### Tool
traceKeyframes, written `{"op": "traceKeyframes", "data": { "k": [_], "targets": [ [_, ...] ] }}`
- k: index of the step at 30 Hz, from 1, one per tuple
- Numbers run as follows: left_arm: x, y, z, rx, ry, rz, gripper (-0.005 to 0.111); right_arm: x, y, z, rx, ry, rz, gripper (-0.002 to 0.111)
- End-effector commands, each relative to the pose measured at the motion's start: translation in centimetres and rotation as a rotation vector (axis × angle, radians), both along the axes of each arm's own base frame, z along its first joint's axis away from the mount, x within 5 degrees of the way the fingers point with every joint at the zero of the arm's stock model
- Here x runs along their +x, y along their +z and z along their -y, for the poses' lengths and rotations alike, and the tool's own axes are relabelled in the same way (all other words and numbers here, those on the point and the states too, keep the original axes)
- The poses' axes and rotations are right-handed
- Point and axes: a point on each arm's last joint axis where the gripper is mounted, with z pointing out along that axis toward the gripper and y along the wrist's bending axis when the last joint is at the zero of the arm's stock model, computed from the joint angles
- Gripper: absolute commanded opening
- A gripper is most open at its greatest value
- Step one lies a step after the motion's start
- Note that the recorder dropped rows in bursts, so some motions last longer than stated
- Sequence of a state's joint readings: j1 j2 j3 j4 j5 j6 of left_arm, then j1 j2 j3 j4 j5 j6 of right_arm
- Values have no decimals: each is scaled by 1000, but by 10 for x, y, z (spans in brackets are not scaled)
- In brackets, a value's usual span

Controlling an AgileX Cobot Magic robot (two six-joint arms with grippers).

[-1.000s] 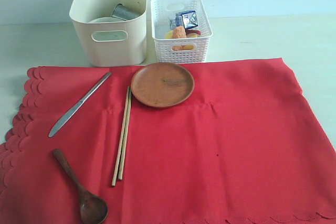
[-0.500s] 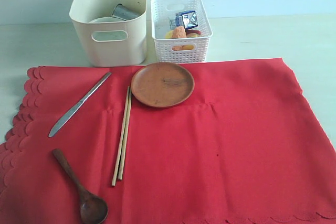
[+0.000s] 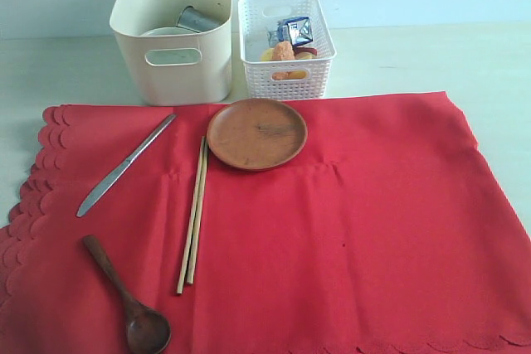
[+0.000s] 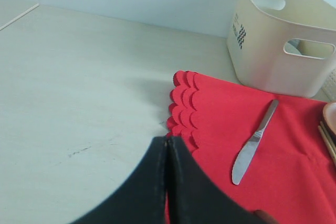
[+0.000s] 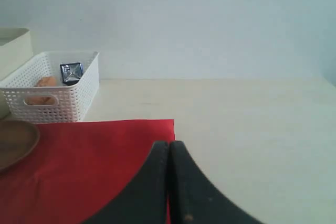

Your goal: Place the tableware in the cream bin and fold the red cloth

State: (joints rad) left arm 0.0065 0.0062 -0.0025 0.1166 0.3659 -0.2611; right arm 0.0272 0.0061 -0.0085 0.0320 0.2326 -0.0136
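Red cloth [image 3: 373,230] is lying flat on desk [image 3: 465,55], carrying plate [image 3: 256,133], knife [image 3: 124,166], chopsticks [image 3: 193,213], spoon [image 3: 124,296]. Bowl [image 3: 166,32], cup [image 3: 197,19] are sitting in bin [image 3: 174,72]. Left claw [image 4: 167,145], right claw [image 5: 169,148] hovering by cloth edges, pressed together.

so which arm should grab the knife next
Left, likely: the silver knife lies on the left of the red cloth, close to the left gripper; the right gripper sits by its far right corner.

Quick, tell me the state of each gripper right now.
Left gripper: jaws shut, nothing held.
Right gripper: jaws shut, nothing held.
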Motion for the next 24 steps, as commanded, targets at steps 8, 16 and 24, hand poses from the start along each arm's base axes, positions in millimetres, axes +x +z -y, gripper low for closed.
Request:
{"op": "traceKeyframes", "data": {
  "k": [8,16,24],
  "targets": [
    [0,0,0,8,-8,8,0,-2,-10,0,-9,-4,-103,0],
    [0,0,0,8,-8,8,0,-2,-11,0,58,-17,-98,0],
    [0,0,0,8,-8,8,0,-2,-11,0,58,-17,-98,0]
  ]
}}
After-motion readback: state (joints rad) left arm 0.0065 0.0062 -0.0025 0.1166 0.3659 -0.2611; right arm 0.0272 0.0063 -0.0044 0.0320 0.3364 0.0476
